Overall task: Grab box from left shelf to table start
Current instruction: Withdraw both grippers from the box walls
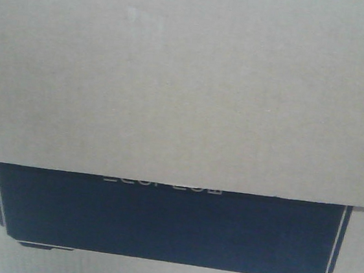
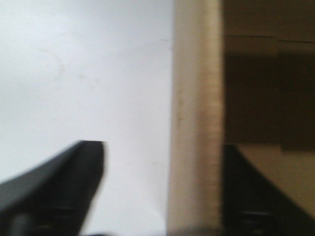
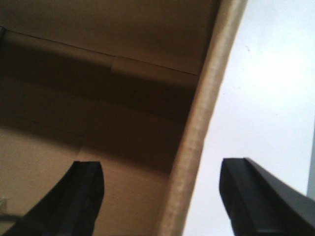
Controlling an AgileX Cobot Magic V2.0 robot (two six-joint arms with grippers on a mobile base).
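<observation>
The tan cardboard box (image 1: 188, 78) fills the front view, very close; a flap hangs over its black printed panel (image 1: 166, 223), which has a thin pale outline and faint lettering. In the left wrist view my left gripper (image 2: 165, 191) is open and straddles the box's side wall (image 2: 194, 123): one finger (image 2: 59, 191) outside over white, the other (image 2: 256, 196) inside the box. In the right wrist view my right gripper (image 3: 162, 196) is open and straddles the opposite wall (image 3: 197, 142): one finger (image 3: 69, 201) inside, the other (image 3: 261, 201) outside. Neither gripper presses the wall.
A white surface (image 2: 83, 73) lies outside the box in the left wrist view, and another white surface (image 3: 275, 83) in the right wrist view. The brown inside of the box (image 3: 88, 98) holds nothing that I can see.
</observation>
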